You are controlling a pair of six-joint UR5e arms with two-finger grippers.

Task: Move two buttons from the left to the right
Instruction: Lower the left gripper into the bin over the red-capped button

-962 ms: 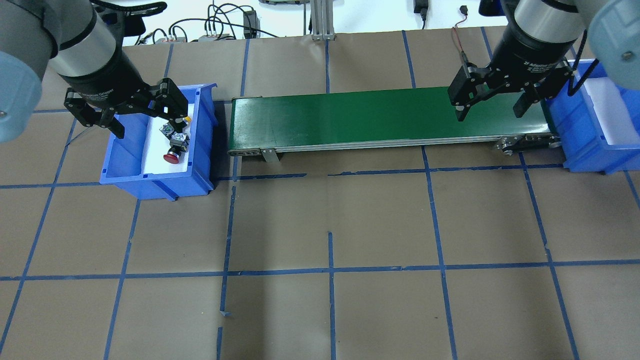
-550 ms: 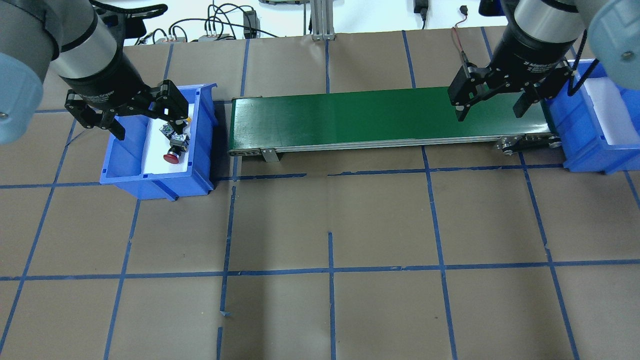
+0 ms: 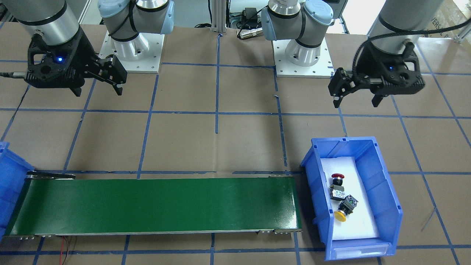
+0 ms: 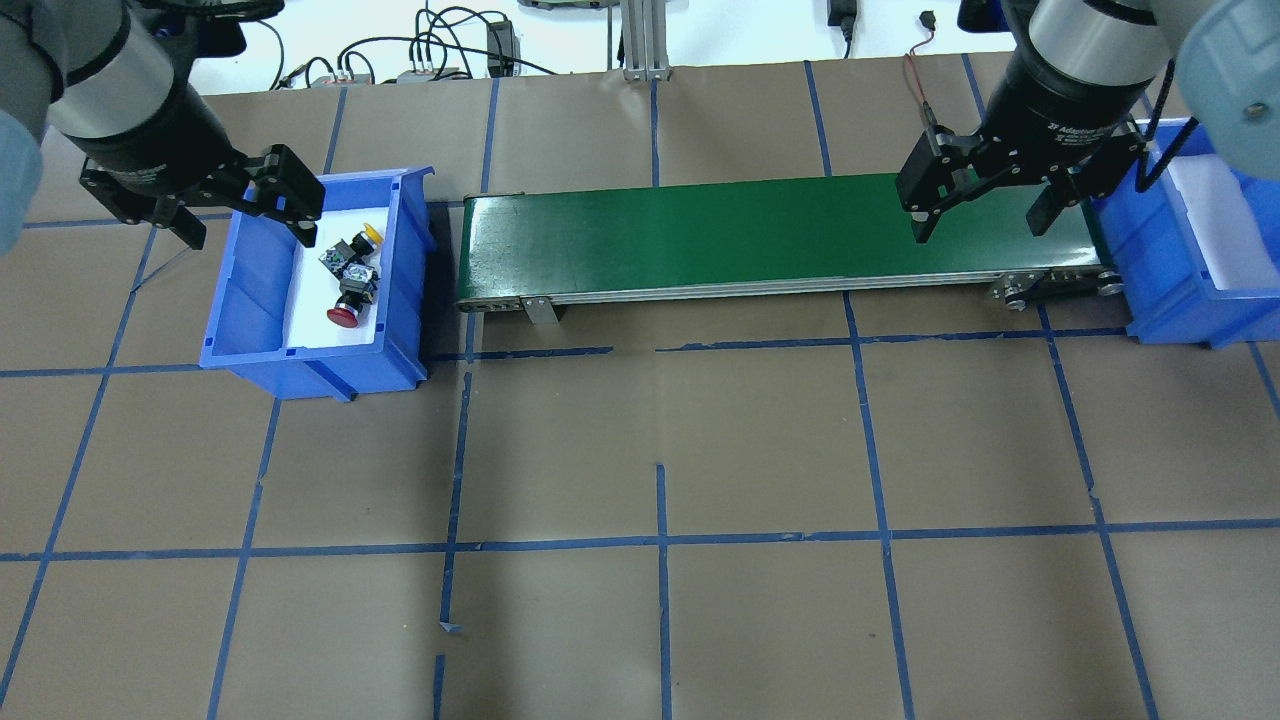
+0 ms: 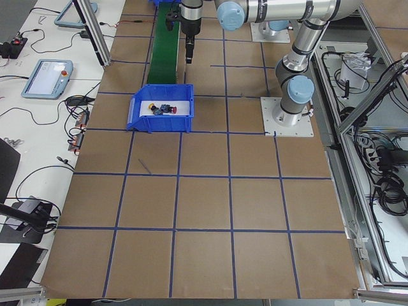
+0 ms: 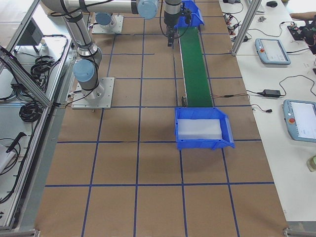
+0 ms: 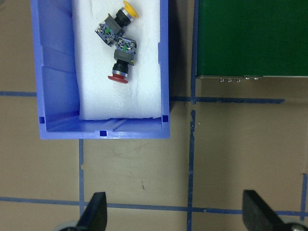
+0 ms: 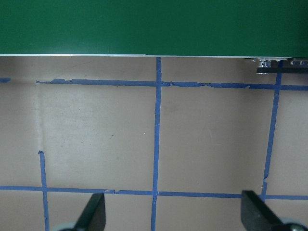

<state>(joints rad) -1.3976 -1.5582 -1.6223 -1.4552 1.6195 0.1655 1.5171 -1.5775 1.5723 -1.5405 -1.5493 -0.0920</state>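
The red button (image 4: 346, 314) and the yellow button (image 4: 368, 234) lie side by side on white foam in the left blue bin (image 4: 300, 360). They also show in the front view, red (image 3: 337, 177) and yellow (image 3: 340, 215), and in the left wrist view, red (image 7: 119, 78) and yellow (image 7: 130, 8). My left gripper (image 4: 245, 226) is open and empty, held high near the bin's robot side (image 3: 355, 101). My right gripper (image 4: 980, 222) is open and empty above the table on the conveyor's robot side.
A green conveyor belt (image 4: 750, 235) runs between the left bin and a right blue bin (image 4: 1170, 300) lined with white foam. Brown paper with blue tape lines covers the table (image 4: 660, 450). Cables lie along the far edge.
My left gripper has moved to the left and pulled back from over the buttons, so the yellow button now shows. The right arm and the buttons have not moved.
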